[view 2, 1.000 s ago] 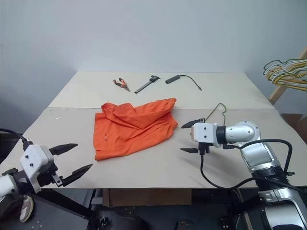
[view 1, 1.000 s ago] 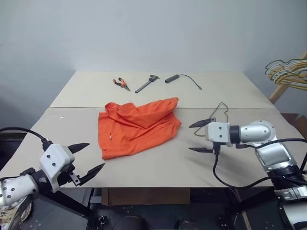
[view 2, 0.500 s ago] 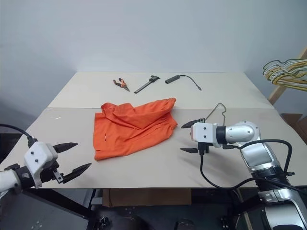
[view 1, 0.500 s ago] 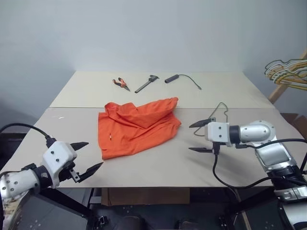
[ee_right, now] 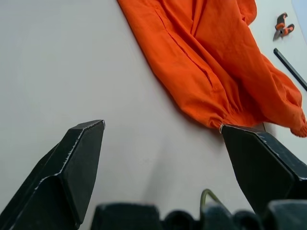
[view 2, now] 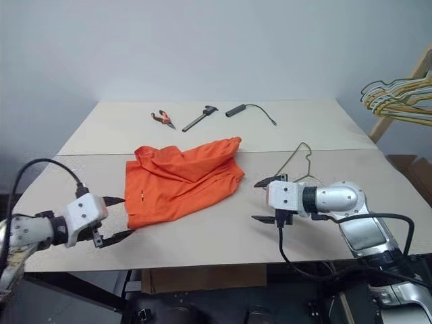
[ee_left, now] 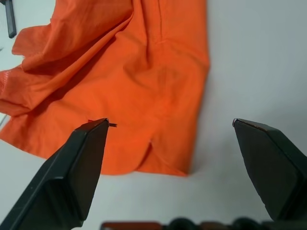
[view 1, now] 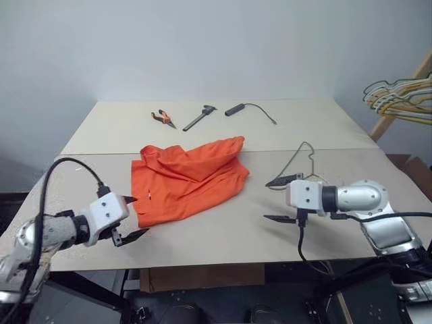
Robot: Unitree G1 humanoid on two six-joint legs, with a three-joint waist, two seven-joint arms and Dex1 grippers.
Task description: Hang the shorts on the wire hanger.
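Wire hanger (view 1: 297, 160) partly behind the right hand (view 1: 283, 200).

Count on the table (view 1: 337, 128) — two beige panels butted together, seam running left to right.

- Orange shorts (view 1: 185, 177): one, crumpled, centre-left.
- Thin wire hanger (view 1: 302, 159): one, flat on the table, right of the shorts.
- Orange-handled pliers (view 1: 162, 118): one, far side.
- Dark hammer-like tool (view 1: 198, 117): one, just right of the pliers.
- Black cylindrical device with a cord (view 1: 236, 109): one, far side, further right.
- Bunch of coloured hangers (view 1: 398, 98) — one cluster at far right, off the table; individual hangers too overlapped to count.
- Two-finger grippers: two — left gripper (view 1: 131, 216), right gripper (view 1: 282, 199).
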